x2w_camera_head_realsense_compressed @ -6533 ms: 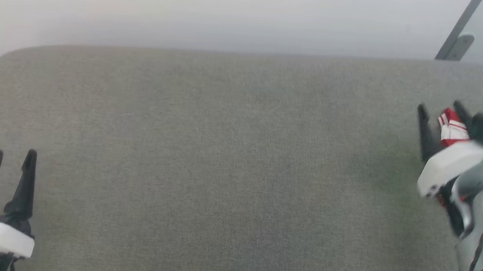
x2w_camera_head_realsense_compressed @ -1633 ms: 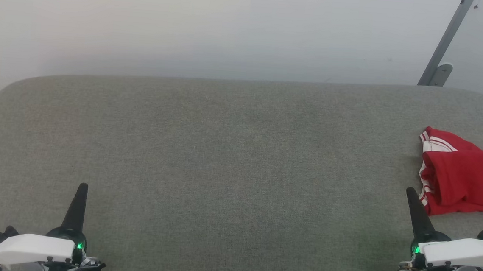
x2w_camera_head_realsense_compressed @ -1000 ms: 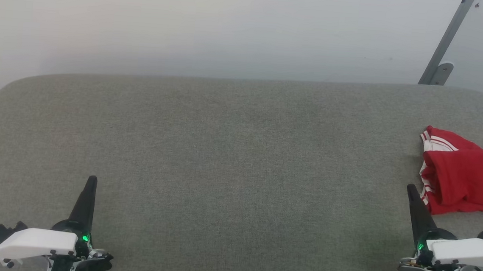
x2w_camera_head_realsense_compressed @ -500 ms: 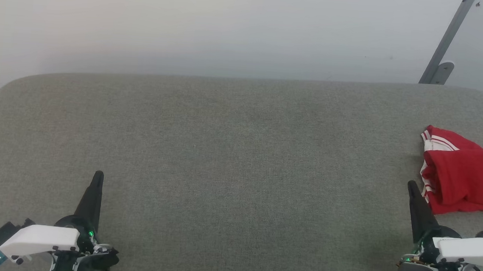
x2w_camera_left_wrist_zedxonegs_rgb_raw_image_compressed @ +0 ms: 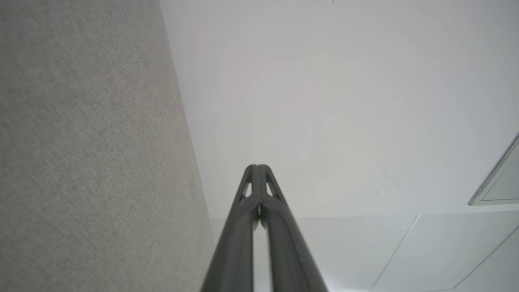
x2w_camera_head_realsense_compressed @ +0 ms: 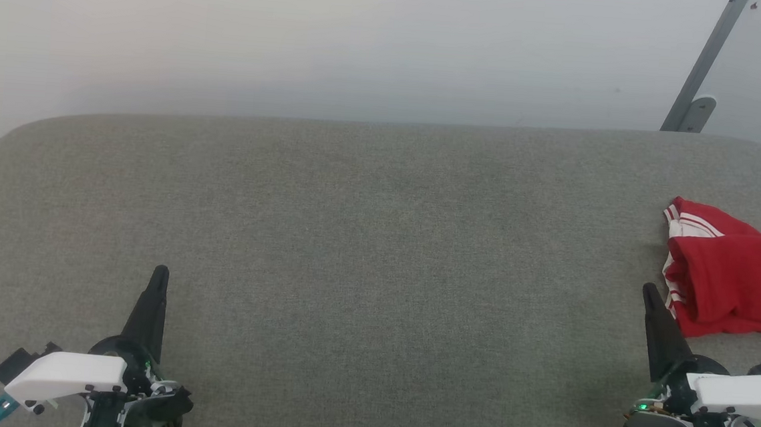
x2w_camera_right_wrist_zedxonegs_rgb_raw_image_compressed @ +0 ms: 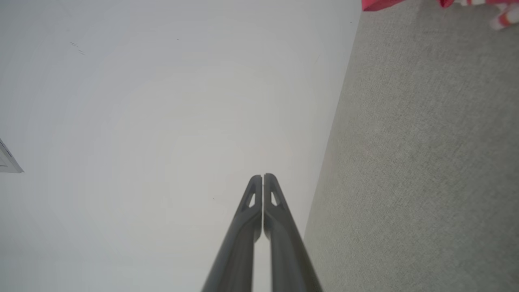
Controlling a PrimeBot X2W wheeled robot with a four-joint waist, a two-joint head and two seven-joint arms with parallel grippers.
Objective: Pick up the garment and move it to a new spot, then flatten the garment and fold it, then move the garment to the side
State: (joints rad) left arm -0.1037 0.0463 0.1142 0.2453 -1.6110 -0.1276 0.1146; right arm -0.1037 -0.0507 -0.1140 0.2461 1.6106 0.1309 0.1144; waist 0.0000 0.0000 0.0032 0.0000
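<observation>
Both grippers are pulled back low: your left gripper [x2w_camera_head_realsense_compressed: 160, 273] and right gripper [x2w_camera_head_realsense_compressed: 649, 290] have fingers pressed together, holding nothing. Seconds ago the right one was over the garment [x2w_camera_head_realsense_compressed: 731, 281], which now lies folded at the right side of the grey surface [x2w_camera_head_realsense_compressed: 378, 240]; the task looks done.

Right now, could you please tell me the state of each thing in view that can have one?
left tool: shut, holding nothing.
right tool: shut, holding nothing, close to the garment but apart from it.
garment: folded over on itself, lying on the right side of the grey surface, partly cut off by the head view's edge, free of both tools.
</observation>
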